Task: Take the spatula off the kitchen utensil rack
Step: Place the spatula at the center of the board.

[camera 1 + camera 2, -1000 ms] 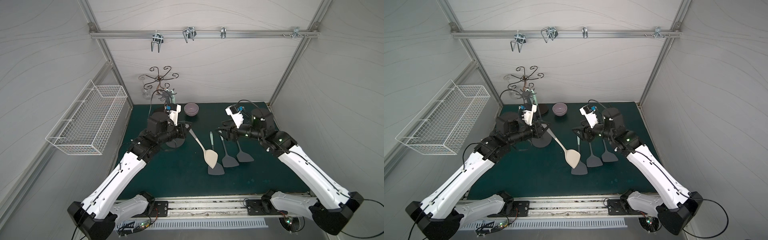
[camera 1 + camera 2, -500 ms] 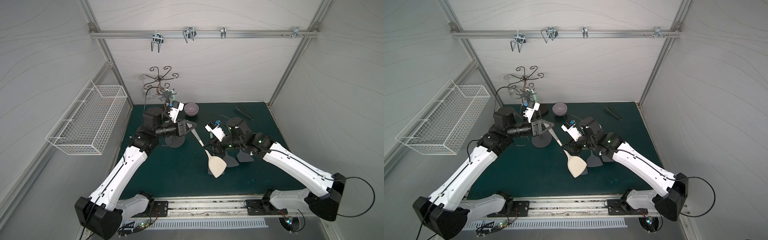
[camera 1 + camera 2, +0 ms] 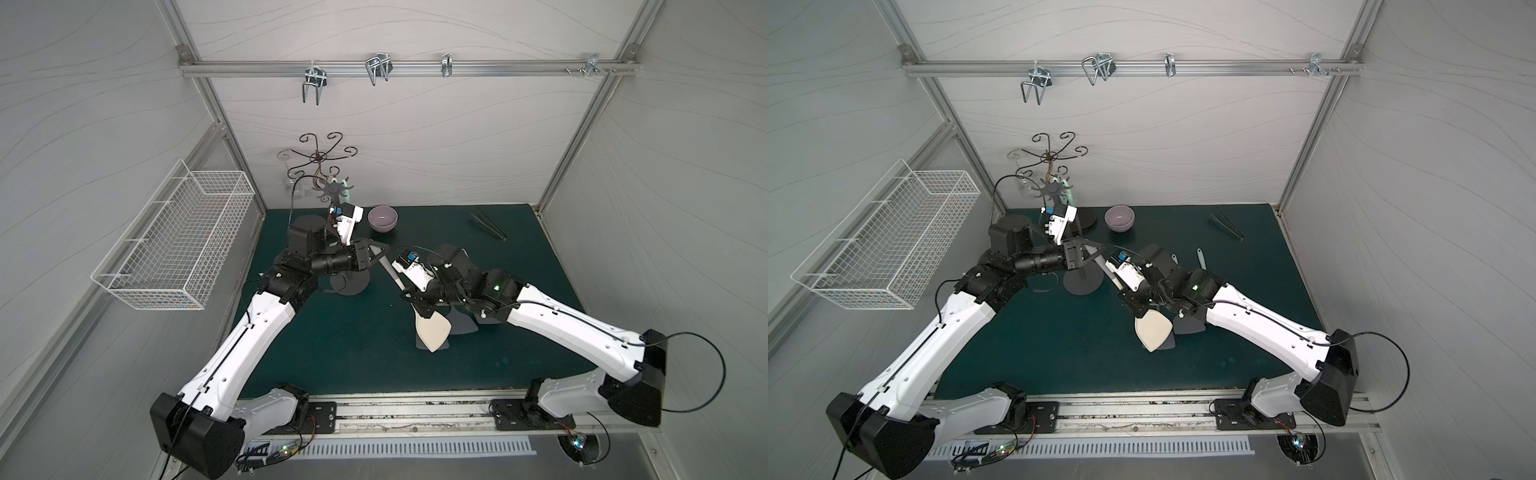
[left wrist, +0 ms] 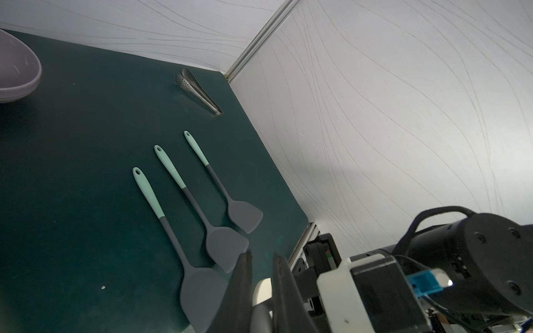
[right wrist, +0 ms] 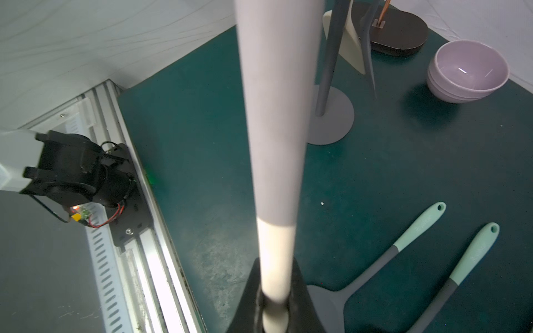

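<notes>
**Right gripper** [image 3: 415, 305], centre of a top view: the jaws are closed tight on the neck of the spatula [image 3: 434, 332], just above the blade. The blade hangs toward the lower right of the grip. The handle runs the opposite way, up and to the left, so the long axis is a diagonal ending at the left gripper [image 3: 383, 251].

**Left gripper:** the jaws stand narrowly parted with the handle tip between them; whether they press on it cannot be told.

**Rack:** just beyond, left of centre, stands the kitchen utensil rack [image 3: 353, 286]. Its peg hub sits higher in the frame than the handle tip, so the spatula is judged clear of the pegs.

**Arms:** the right arm carries the load; the left arm is nearer the rack. The next move is judged a pull along the diagonal, toward the lower right.

**Materials:**
- Spatula: cream, matte, rounded-trapezoid blade; smooth, pale-grey, tapered handle, probably silicone.
- Rack: matte dark grey, thin pole, flat round base.

**Surroundings:** on the green mat [image 3: 332, 353], 3 grey-bladed, mint-handled turners [image 4: 227, 245] lie side by side beneath the right arm.
</notes>
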Controlling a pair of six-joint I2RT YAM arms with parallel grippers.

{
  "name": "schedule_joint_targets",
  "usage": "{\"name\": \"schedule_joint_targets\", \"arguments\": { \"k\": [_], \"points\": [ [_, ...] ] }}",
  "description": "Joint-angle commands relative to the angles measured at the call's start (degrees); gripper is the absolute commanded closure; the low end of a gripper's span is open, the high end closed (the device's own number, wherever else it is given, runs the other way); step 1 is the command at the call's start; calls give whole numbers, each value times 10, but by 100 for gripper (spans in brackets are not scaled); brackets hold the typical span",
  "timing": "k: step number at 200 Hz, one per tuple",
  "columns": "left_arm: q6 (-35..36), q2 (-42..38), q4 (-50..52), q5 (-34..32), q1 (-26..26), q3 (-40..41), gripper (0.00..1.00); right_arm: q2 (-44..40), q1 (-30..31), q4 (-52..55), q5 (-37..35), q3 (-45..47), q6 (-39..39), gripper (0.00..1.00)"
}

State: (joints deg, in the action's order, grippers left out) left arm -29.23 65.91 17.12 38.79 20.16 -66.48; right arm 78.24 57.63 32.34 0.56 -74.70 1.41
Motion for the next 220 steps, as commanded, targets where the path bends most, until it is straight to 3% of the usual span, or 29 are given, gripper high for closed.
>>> {"name": "schedule_joint_targets", "arguments": {
  "k": [1, 20, 30, 54, 74, 119, 152, 176, 220],
  "points": [
    [33, -6, 41, -29, -3, -22, 49, 1, -5, 23, -60, -27, -7, 100],
    [66, -19, 65, -47, -5, -28, 16, 9, -44, 52, -49, -46, -19, 100],
    [83, -31, 79, -64, -6, -31, 7, 12, -90, 70, -21, -56, -19, 100],
    [126, -59, 118, -103, -9, -38, 5, 32, -228, 109, 33, -75, -34, 100],
    [143, -77, 135, -115, -10, -31, 5, 62, -310, 122, -2, -82, -56, 100],
    [122, -109, 98, -55, -10, 33, 5, 174, -447, 137, -5, -89, -105, 100],
    [124, -116, 98, -14, -7, 74, 6, 242, -506, 183, 42, -153, -178, 100],
    [151, -112, 122, -27, 23, 80, 6, 299, -520, 237, 17, -214, -207, 100],
    [182, -102, 144, -61, 68, 85, 6, 333, -540, 212, 4, -189, -205, 100]
  ]
}}
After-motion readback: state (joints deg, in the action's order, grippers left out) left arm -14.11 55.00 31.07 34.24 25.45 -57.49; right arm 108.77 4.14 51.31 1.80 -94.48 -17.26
